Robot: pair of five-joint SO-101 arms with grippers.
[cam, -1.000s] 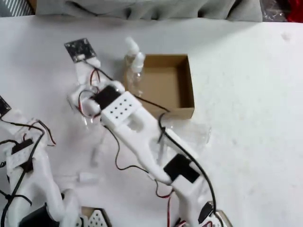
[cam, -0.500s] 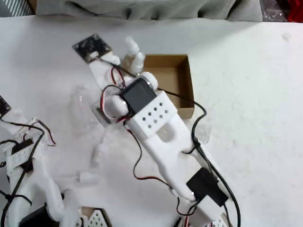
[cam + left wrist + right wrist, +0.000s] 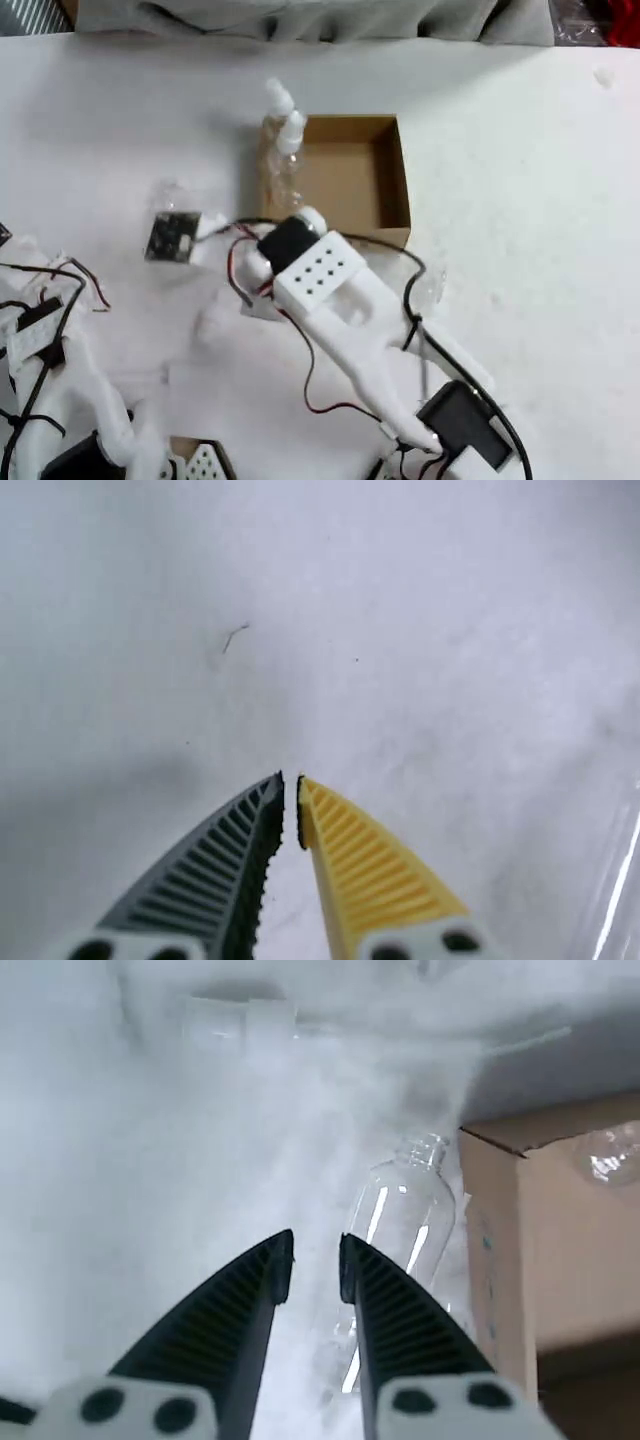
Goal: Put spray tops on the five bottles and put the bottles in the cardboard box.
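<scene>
Swinging back from the far corner of the cardboard box [image 3: 403, 180], the right arm [image 3: 330, 290] now has its wrist off the box's near corner, on the left arm's side. Everything rests on a white table [image 3: 520, 150]. Two capped bottles [image 3: 283, 150] stand at the box's wall on the left arm's side; inside or outside, I cannot tell. Just beside the box an uncapped clear bottle [image 3: 400, 1230] lies on its side, with a spray top [image 3: 240, 1022] farther from the box. The right end effector [image 3: 313, 1250] hangs over that bottle, jaws slightly parted and empty. The left end effector [image 3: 290, 795], well away from the box, is closed on nothing. The bottle looks light, thin-walled, slick and apt to roll; its stiffer neck seems the best hold.
</scene>
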